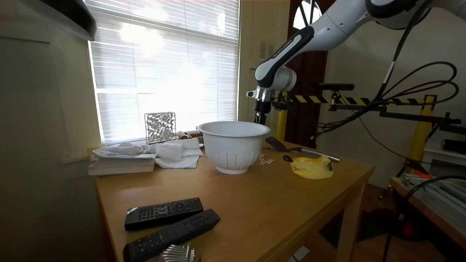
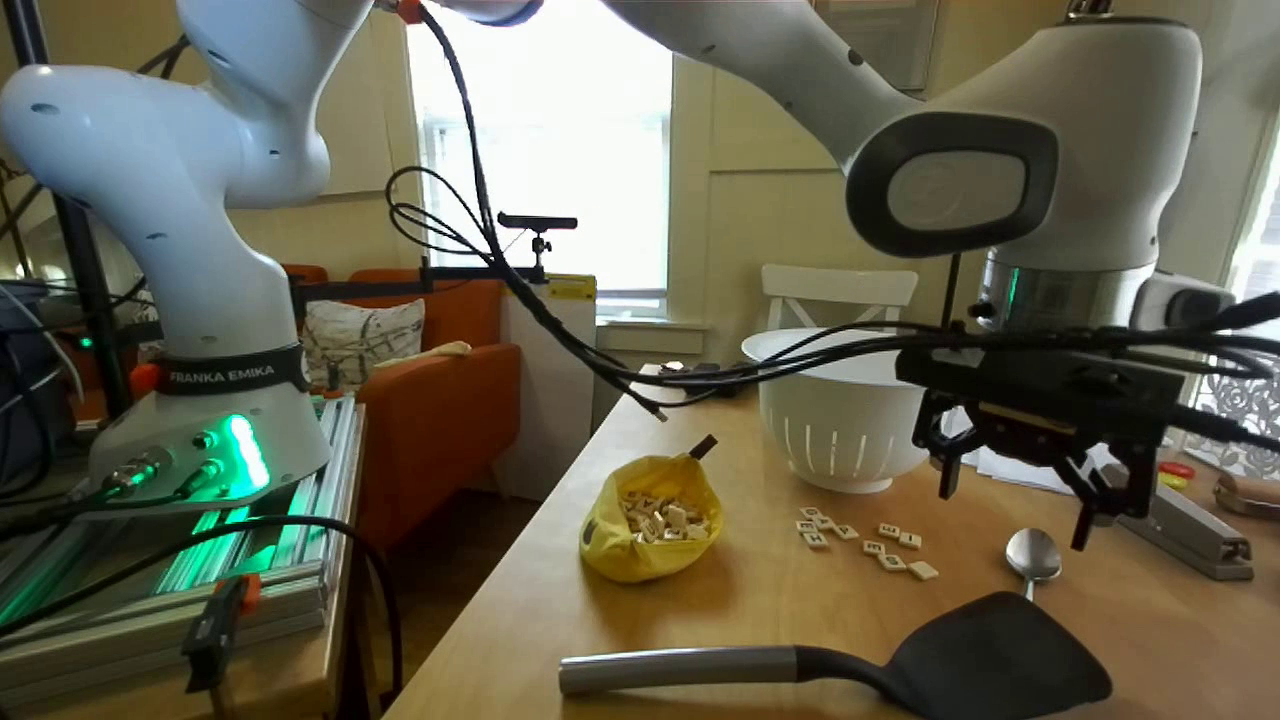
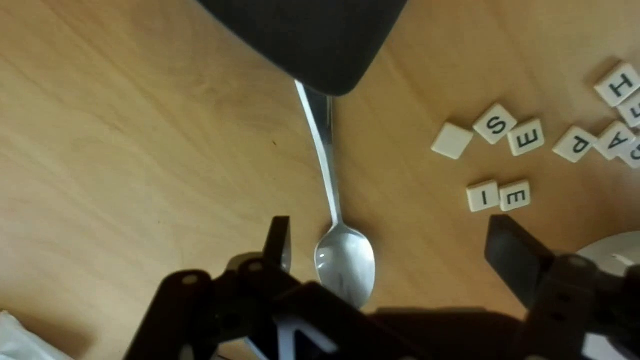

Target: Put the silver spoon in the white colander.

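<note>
Gripper (image 3: 390, 232) hangs spread over silver spoon (image 3: 345, 257), bare tabletop (image 3: 175, 175) to left, letter tiles to right, handle (image 3: 325, 155) meeting edge of spatula (image 3: 320, 40)

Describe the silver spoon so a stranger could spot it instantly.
In an exterior view, go from the white colander on the wooden table to the black-bladed spatula nearer the camera. The silver spoon lies at its blade, which hides the handle's end, bowl pointing away. It is shiny metal with a rounded bowl, unlike the spatula's flat black blade and the small square tiles.
</note>
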`<state>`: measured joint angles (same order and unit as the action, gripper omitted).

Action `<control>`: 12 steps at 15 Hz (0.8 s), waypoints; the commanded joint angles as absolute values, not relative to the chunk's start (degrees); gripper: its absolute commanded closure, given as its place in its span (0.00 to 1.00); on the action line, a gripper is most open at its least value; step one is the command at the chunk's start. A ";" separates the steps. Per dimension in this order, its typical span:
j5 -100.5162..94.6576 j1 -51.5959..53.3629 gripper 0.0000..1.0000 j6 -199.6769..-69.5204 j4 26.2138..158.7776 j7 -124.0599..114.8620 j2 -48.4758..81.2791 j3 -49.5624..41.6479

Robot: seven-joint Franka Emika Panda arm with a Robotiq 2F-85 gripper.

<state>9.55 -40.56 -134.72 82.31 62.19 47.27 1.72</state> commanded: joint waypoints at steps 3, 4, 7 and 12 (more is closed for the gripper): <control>10.48 -41.20 0.00 -139.44 83.41 71.48 48.76 4.25; 10.18 -40.98 0.00 -139.90 83.02 72.10 49.33 4.09; 9.81 -40.83 0.00 -140.40 81.22 72.53 51.34 3.35; 9.62 -40.88 0.24 -139.08 78.89 70.95 53.63 2.18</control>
<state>9.54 -40.69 -139.51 81.65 70.82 51.59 2.60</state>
